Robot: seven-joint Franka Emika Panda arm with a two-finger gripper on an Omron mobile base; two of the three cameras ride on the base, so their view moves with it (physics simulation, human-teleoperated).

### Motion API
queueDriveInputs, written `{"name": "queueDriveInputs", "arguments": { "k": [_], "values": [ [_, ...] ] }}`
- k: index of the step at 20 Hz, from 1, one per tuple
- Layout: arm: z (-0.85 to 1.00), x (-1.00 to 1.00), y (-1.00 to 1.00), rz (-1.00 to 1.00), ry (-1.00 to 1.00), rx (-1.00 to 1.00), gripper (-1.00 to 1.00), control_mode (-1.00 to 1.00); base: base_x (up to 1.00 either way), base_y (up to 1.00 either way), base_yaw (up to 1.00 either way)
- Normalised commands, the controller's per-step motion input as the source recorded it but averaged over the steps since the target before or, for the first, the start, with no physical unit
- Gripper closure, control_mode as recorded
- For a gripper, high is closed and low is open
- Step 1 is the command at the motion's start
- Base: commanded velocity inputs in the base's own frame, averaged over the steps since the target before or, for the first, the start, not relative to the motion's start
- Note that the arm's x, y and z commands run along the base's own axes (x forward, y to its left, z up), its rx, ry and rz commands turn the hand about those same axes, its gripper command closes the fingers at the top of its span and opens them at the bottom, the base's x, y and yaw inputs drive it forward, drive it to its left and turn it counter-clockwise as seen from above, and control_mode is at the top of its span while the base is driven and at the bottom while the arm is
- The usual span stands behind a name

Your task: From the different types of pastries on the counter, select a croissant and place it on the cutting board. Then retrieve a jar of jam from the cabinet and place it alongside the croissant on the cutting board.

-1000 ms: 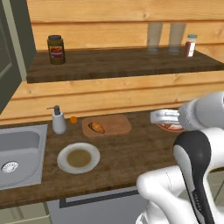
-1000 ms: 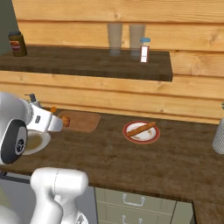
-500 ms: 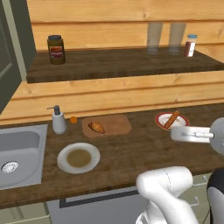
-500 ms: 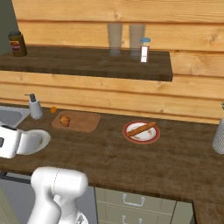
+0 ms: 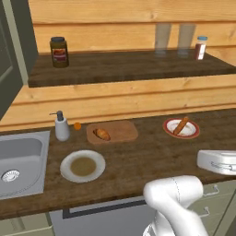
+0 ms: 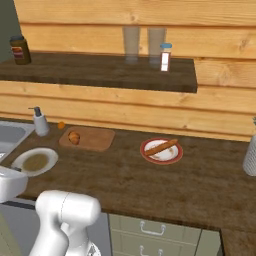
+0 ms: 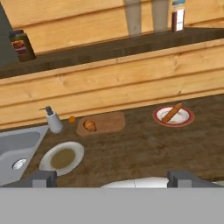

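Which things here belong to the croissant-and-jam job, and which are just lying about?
Job:
croissant, lying on the cutting board
counter

Lying about:
soap dispenser
grey plate
red-rimmed plate with a long pastry
dark jar and blue-capped bottle on the shelf
sink

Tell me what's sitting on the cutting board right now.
The cutting board carries one thing: the croissant, lying toward its left end. The rest of the board is bare wood, with no jar on it. The small orange item sits off the board, on the counter.
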Motion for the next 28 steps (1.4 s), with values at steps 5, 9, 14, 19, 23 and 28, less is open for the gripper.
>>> {"name": "queueDriveInputs", "arguments": {
  "k": [5, 9, 14, 19, 23, 28],
  "values": [
    [0.0, 0.0, 0.0, 0.0, 0.0, 0.0, -1.0, 1.0, -0.55, 0.21, 0.0],
    [0.0, 0.0, 0.0, 0.0, 0.0, 0.0, -1.0, 1.0, -0.77, 0.42, 0.0],
    [0.0, 0.0, 0.0, 0.0, 0.0, 0.0, -1.0, 1.0, -0.65, 0.91, 0.0],
    [0.0, 0.0, 0.0, 0.0, 0.0, 0.0, -1.0, 1.0, -0.83, 0.99, 0.0],
    [0.0, 0.0, 0.0, 0.0, 0.0, 0.0, -1.0, 1.0, -0.74, 1.0, 0.0],
    [0.0, 0.0, 0.0, 0.0, 0.0, 0.0, -1.0, 1.0, -0.1, 1.0, 0.0]
  ]
}}
